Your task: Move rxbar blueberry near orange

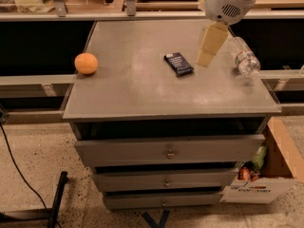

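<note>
The rxbar blueberry, a small flat bar in a dark navy wrapper, lies near the middle of the grey cabinet top. The orange sits at the left edge of the top, well apart from the bar. My gripper hangs from the white arm at the upper right, just right of the bar and above the surface, not touching it.
A clear plastic water bottle lies on its side at the right edge of the top. The cabinet has three drawers slightly ajar. A cardboard box with items stands on the floor at right. A black cable runs at left.
</note>
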Available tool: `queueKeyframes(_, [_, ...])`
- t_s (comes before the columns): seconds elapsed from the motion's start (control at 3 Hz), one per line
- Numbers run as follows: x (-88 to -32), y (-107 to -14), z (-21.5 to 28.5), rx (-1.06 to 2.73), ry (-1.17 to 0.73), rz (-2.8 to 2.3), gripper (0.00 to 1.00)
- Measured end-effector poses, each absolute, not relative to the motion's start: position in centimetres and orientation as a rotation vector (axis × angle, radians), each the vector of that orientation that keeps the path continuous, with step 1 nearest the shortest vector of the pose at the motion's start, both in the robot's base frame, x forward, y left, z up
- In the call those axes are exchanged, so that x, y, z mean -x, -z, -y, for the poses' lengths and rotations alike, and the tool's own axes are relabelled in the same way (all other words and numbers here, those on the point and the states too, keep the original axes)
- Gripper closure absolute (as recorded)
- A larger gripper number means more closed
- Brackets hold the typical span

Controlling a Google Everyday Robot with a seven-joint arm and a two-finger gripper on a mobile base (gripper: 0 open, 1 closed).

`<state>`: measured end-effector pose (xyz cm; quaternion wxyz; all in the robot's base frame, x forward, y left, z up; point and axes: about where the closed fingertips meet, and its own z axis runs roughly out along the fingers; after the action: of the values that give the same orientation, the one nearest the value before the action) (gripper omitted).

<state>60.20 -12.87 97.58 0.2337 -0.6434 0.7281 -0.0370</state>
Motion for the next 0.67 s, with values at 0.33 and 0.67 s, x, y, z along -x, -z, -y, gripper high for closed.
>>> queueKeyframes(0.33, [-63.3, -95.9, 12.1, 1.712, 0.063, -2.046, 0.0])
queueKeyframes(0.67, [-66.0, -94.1, 11.7, 1.648, 0.015, -2.106, 0.0])
